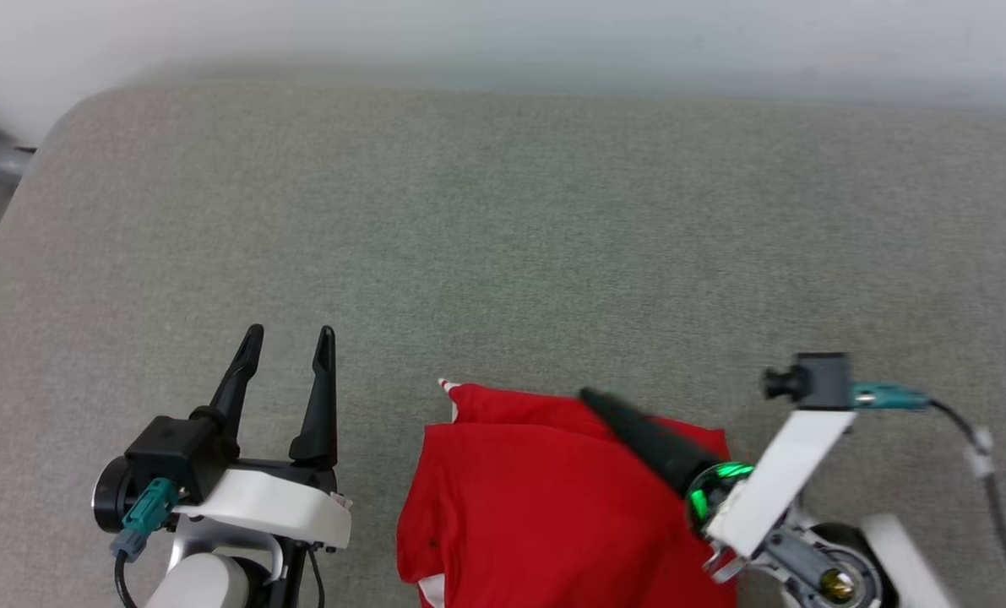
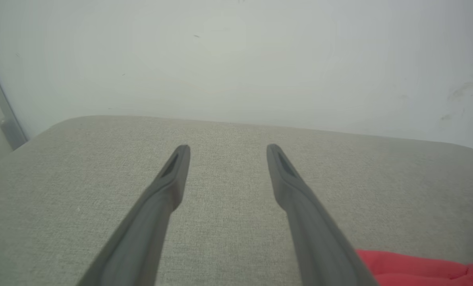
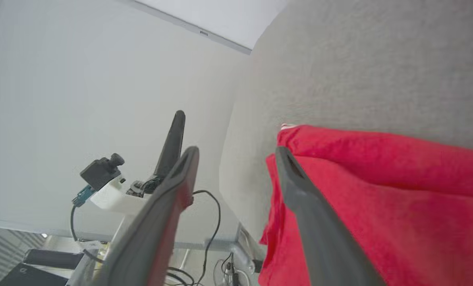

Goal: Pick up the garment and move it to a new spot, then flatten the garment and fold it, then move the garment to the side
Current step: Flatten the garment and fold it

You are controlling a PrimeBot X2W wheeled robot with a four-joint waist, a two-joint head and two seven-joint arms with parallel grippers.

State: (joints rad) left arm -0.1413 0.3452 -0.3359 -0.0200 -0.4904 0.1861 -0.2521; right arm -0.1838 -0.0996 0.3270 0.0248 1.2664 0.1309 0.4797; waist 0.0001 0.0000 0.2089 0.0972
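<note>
1. In the head view, the garment lay on the grey fabric-topped desk at 6 o'clock, a little right of centre, and the picture's bottom edge cut it off. It showed as plain red cloth folded over itself. There was a scrap of striped trim at its 11 o'clock corner and a bit of white at its lower left.
2. In the same view, the left end effector sat at 8 o'clock, just beside the garment but apart from it. Its fingers were spread, pointed to 12 o'clock, and had nothing between them.
3. The right end effector came in from 4 o'clock and was blurred. Its dark fingers reached toward 10 o'clock over the garment's upper part. We could not tell from here whether they touched the cloth.
4. In the left wrist view, the left end effector was released, with bare desk between and beyond its tips. A pale wall rose at 12 o'clock. A corner of the red garment showed at 5 o'clock, clear of the fingers.
5. In the right wrist view, the right end effector was released and held nothing, its fingers well apart. The garment spread from 3 to 5 o'clock on the desk. One finger crossed in front of the garment's edge. At 8 o'clock stood a dark finger of the left end effector.
</note>
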